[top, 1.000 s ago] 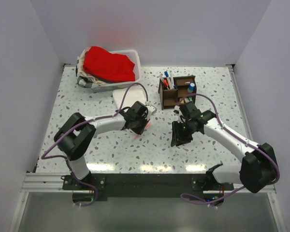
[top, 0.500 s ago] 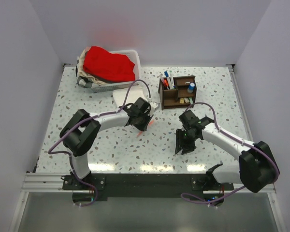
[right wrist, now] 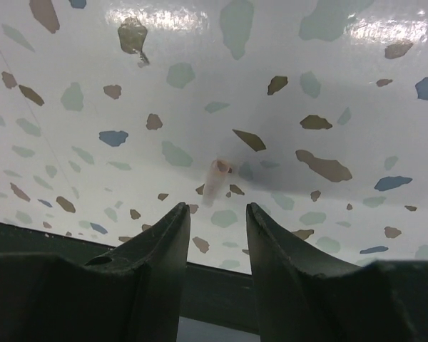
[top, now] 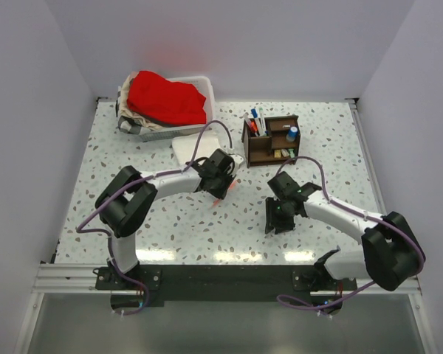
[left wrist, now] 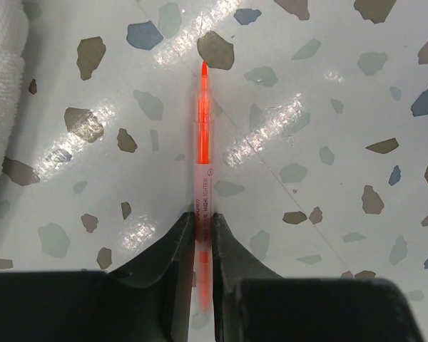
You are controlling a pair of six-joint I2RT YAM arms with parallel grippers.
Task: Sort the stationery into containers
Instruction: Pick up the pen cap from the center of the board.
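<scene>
At 7 o'clock from the one wooden organizer (top: 260,151), one orange highlighter (left wrist: 202,135) is clamped by the left claw (left wrist: 202,217) over the tabletop (left wrist: 328,107). At 6 o'clock, the right claw (right wrist: 217,214) is held apart.

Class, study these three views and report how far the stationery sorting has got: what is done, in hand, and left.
Done: several pens and a small blue bottle stand in the wooden organizer. In hand: the left gripper is shut on an orange highlighter, away from the organizer. The right gripper is open and empty. Left: that highlighter must reach the organizer; no other loose stationery shows clearly from above.
</scene>
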